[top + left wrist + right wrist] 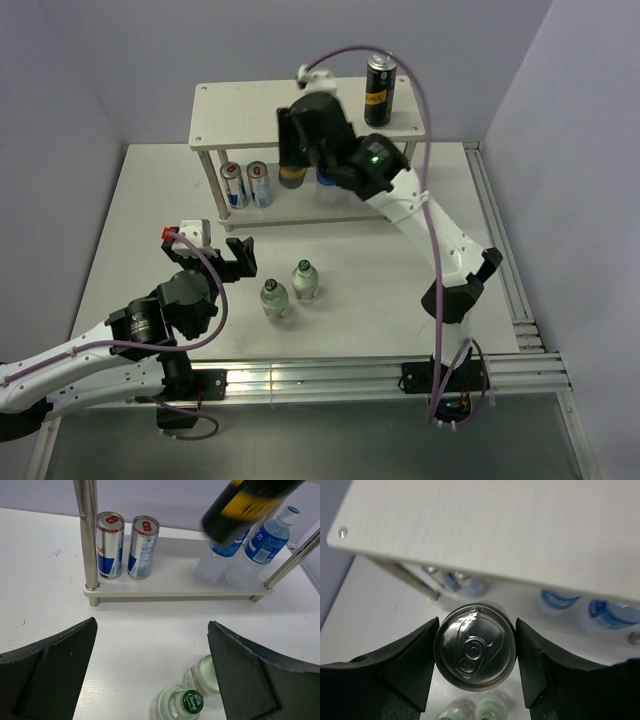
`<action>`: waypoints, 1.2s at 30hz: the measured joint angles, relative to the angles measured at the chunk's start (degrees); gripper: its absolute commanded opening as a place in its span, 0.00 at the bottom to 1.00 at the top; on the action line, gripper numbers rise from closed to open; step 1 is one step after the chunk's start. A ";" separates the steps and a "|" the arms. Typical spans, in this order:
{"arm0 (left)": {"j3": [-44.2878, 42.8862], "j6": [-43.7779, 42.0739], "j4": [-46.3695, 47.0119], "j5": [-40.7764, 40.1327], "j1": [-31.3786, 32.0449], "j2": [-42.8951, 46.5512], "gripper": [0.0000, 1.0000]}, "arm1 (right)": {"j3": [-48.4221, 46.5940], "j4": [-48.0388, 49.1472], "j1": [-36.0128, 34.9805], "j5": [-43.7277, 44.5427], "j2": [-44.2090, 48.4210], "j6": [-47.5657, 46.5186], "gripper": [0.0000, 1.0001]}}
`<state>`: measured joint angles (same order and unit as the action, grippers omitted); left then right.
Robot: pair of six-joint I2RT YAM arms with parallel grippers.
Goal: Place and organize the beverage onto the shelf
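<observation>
The top view looks down from behind the arms over the whole tabletop (150, 200), facing the shelf (250, 110) at the far side. The left wrist view sits low, looking past the left claw (152, 630) at the shelf's lower board. The right wrist view looks mostly forward, close over a can (475, 652) in the right claw (476, 656), beside the top board. All three share the shelf and two bottles (275, 297).

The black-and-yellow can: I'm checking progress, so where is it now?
Top view: the black-and-yellow can hangs in the right gripper at the shelf front edge, near its centre, just right of the two blue-and-silver cans on the lower board.
</observation>
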<state>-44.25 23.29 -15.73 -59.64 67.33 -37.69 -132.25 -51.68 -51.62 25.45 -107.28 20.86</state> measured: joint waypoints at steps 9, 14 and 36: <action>0.00 -0.02 0.04 0.00 0.00 -0.02 0.99 | -10.43 -5.14 7.98 0.17 4.50 -3.63 0.00; 0.00 -0.04 0.15 0.00 0.00 -0.04 0.99 | -11.30 -5.75 9.57 -0.31 6.16 -4.94 0.00; 0.33 -0.11 2.14 0.94 -0.83 -2.40 0.99 | -13.00 0.83 16.41 -0.94 3.28 -8.15 0.00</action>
<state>-43.92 23.18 -13.58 -58.70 66.50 -40.10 -145.25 -50.85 -35.20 24.51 -104.01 12.71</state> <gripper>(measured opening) 0.994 0.659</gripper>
